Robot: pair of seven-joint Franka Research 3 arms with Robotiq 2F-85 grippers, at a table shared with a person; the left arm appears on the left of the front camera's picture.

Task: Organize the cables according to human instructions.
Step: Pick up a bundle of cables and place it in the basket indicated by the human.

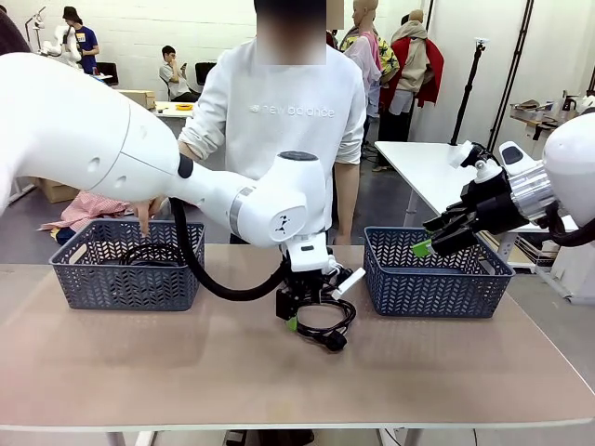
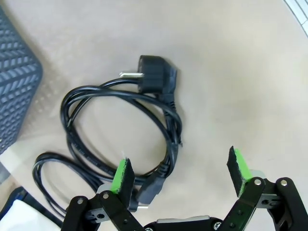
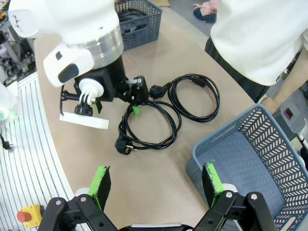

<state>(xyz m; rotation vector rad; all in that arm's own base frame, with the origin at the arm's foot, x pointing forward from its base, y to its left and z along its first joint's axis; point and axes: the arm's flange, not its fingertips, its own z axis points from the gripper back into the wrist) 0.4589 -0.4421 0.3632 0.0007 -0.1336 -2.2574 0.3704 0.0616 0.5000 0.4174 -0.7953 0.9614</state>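
Observation:
Two coiled black cables lie on the table between the baskets: one (image 3: 150,126) right under my left gripper (image 3: 135,100), the other (image 3: 195,96) just beyond it toward the person. In the left wrist view the near cable (image 2: 166,115) and its plug (image 2: 154,74) lie ahead of my left gripper (image 2: 180,171), whose jaws stand open and empty. From the front, that gripper (image 1: 299,314) hangs just over the cable (image 1: 327,322). My right gripper (image 1: 429,240) hovers open and empty over the right basket (image 1: 432,279). More black cable (image 1: 149,253) lies in the left basket (image 1: 125,279).
The person stands at the far side, one hand (image 1: 144,216) pointing down at the left basket. My left arm's thick black hose (image 1: 209,274) loops low over the table beside that basket. The right basket's corner (image 3: 216,144) sits just ahead of my right fingers (image 3: 101,185).

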